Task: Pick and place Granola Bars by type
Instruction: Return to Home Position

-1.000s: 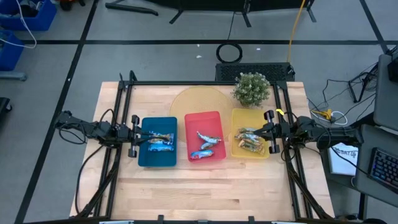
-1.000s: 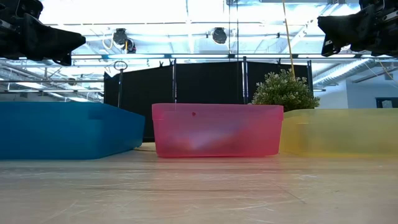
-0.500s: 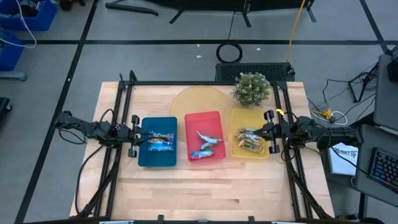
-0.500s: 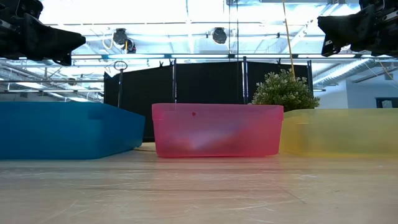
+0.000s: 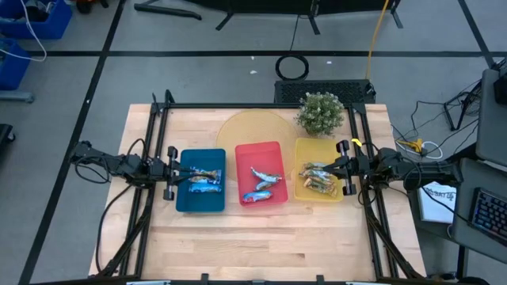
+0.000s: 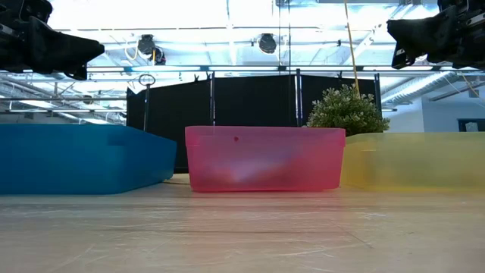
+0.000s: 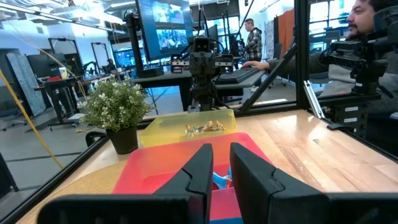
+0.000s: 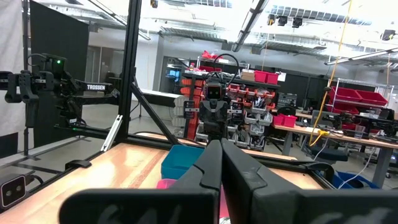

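Three trays stand in a row mid-table: a blue tray (image 5: 187, 203), a red tray (image 5: 273, 150) and a yellow tray (image 5: 303, 147). Granola bars lie in each. The blue tray holds blue-white and brownish bars (image 5: 203, 179), the red tray blue-white bars (image 5: 262, 186), and the yellow tray tan-green bars (image 5: 316, 178). My left gripper (image 5: 183, 173) hovers level over the blue tray's left rim, its fingers (image 7: 204, 167) a narrow gap apart with nothing between them. My right gripper (image 5: 333, 169) hovers over the yellow tray's right rim, shut and empty, its fingers together (image 8: 212, 163).
A potted plant (image 5: 321, 113) stands at the far edge behind the yellow tray, beside a round yellowish mat (image 5: 245, 129). Black frame posts (image 5: 155, 111) rise at the table's near corners. Bare wood lies in front of the trays (image 5: 261, 241). A person sits beyond the table (image 7: 367, 25).
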Tool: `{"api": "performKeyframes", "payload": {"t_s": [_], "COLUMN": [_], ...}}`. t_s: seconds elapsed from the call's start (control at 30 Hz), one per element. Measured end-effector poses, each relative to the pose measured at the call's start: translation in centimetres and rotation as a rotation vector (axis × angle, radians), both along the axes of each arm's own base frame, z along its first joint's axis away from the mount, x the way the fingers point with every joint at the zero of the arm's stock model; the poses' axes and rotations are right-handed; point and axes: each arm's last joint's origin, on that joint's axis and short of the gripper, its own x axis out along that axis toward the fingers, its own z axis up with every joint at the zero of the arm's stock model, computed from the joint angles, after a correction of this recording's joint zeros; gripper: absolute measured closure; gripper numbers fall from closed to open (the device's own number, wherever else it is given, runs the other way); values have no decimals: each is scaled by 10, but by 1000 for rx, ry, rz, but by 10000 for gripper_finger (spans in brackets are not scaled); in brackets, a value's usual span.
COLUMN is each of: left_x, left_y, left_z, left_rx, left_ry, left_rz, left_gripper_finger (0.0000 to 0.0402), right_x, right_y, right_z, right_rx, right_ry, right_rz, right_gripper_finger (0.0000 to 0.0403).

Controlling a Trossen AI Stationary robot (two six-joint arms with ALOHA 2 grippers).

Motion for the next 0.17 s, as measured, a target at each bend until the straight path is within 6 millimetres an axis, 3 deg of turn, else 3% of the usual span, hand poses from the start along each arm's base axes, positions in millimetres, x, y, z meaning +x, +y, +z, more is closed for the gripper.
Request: {"api": "performKeyframes", "payload": {"t_s": [0.17], "left_x": [0], "left_y": [0], "left_z": [0], "left_rx": [0], "left_ry": [0], "left_rz": [0], "left_gripper_finger": [339], "right_x": [0], "right_y": [0], "right_z": [0], "right_rx": [0], "right_ry": [0], "right_rz": [0], "right_gripper_finger": [403]}}
